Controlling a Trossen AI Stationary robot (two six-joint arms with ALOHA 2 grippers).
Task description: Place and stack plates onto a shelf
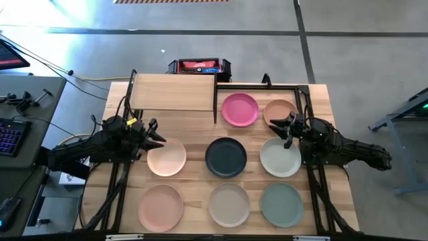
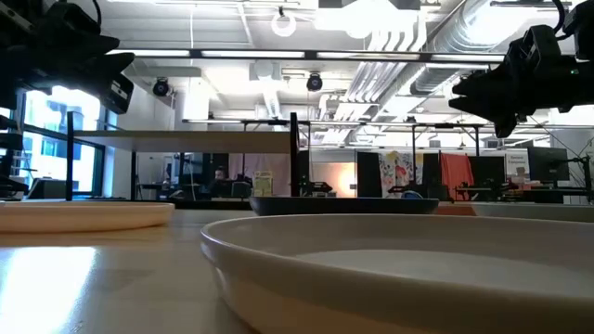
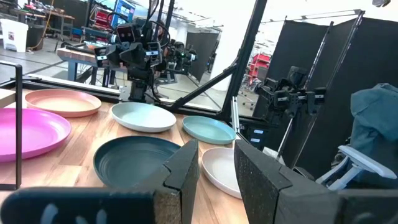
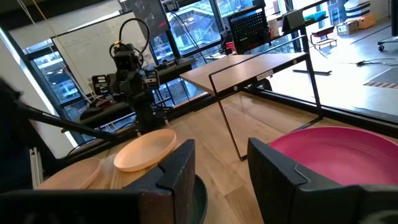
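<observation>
We see eight plates lying flat on the surface (image 1: 194, 137), none stacked and none on the shelf (image 1: 172, 92). The shelf is a light-wood board raised on thin dark legs at the far left part of the surface, and its top carries nothing.

Just right of the shelf sits the pink plate (image 1: 239, 109), with the orange plate (image 1: 277, 107) beside it near the far right corner, partly covered by the right arm. In the middle row lie the peach plate (image 1: 166, 158), the charcoal plate (image 1: 225, 157) and the off-white plate (image 1: 279, 159), spaced apart. The near row holds the salmon plate (image 1: 160, 207), the beige plate (image 1: 229, 204) and the sage green plate (image 1: 281, 203).

The left tool (image 1: 155, 133) hangs above the surface between the shelf and the peach plate, just beyond that plate's far rim. Its fingers (image 3: 183, 171) stand apart with a clear gap and nothing between them. The right tool (image 1: 283, 129) hovers over the gap between the orange and off-white plates, its fingers (image 4: 176, 167) likewise parted around nothing. In the low view both arms hang well clear of the plates.

Beyond the far edge of the surface a red and black box (image 1: 198, 66) rests on the floor.
</observation>
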